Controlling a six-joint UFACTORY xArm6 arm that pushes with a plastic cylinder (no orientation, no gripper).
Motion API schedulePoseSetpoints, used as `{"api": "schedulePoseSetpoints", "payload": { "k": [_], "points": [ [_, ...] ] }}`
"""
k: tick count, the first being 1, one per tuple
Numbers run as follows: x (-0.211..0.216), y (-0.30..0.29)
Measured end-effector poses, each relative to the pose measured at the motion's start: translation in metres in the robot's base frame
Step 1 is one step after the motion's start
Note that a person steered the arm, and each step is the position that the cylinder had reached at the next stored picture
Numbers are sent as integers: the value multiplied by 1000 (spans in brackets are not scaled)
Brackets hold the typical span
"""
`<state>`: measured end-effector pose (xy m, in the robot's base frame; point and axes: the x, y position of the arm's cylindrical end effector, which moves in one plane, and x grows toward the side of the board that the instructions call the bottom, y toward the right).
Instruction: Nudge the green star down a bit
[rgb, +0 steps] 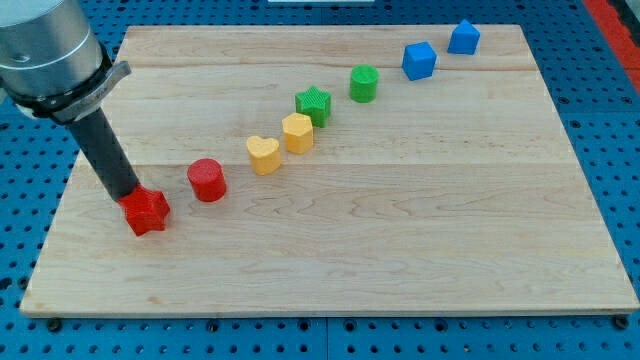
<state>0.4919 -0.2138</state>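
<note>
Green star (314, 103): ridged, five-pointed block.

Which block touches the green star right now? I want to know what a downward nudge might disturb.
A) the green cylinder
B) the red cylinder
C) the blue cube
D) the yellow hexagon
D: the yellow hexagon sits against the lower left edge of the green star, while my tip is far off by the red star.
</note>
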Motion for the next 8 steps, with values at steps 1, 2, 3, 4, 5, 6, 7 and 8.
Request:
{"api": "schedulePoseSetpoints", "payload": {
  "k": [1,2,3,4,5,6,7,8],
  "points": [
    [14,0],
    [22,-6],
    [23,-38],
    [32,-86],
    [47,-91],
    [86,-90],
    [79,-91],
    [33,-88]
  ]
}}
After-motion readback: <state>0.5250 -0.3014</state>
